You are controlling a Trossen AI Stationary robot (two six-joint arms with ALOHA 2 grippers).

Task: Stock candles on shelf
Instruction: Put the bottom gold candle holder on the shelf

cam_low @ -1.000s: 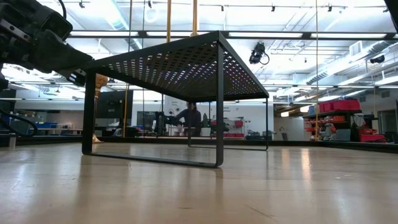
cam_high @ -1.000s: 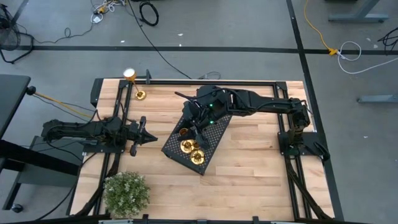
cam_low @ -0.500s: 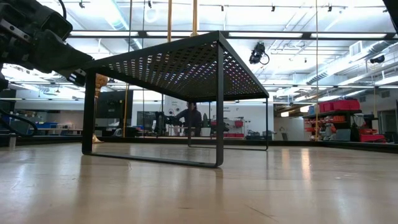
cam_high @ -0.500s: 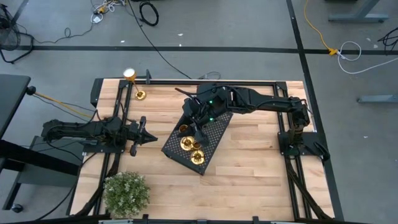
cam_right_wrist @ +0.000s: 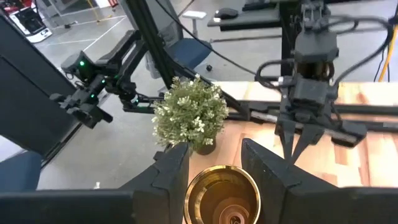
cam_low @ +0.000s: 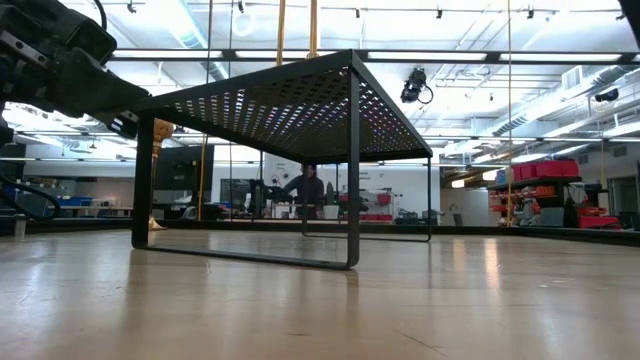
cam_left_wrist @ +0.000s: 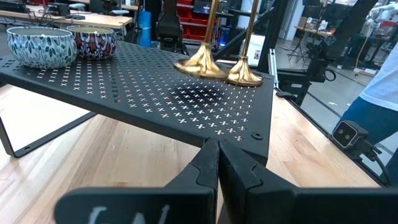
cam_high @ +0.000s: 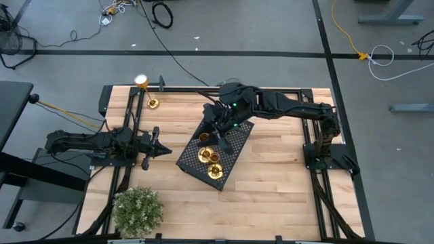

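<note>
The candles number three, and the nearest one to any jaws is the one in the right gripper (cam_right_wrist: 214,147): its brass cup (cam_right_wrist: 222,198) sits between the two dark fingers, which look closed against its sides, so the jaws grip it from the side with the stem running straight down, upright. That gripper hangs over the shelf (cam_high: 232,144), the single black perforated platform at the centre of the high view, and the held candle's base (cam_left_wrist: 200,64) appears to be at the mesh or just above it; I cannot tell which. Just beside it on the mesh stands the second candle (cam_left_wrist: 244,76), also upright. Two patterned bowls (cam_left_wrist: 38,46) share the shelf's other end. The left gripper (cam_high: 161,148), at left centre on the worktop (cam_high: 271,183), has its jaws pressed together on nothing and points at the shelf. The third candle (cam_high: 152,103) stands upright at the upper left corner of the worktop, well apart from the shelf and nearer the left arm, off to the side of those jaws. One plant (cam_high: 137,210) sits at lower left.
</note>
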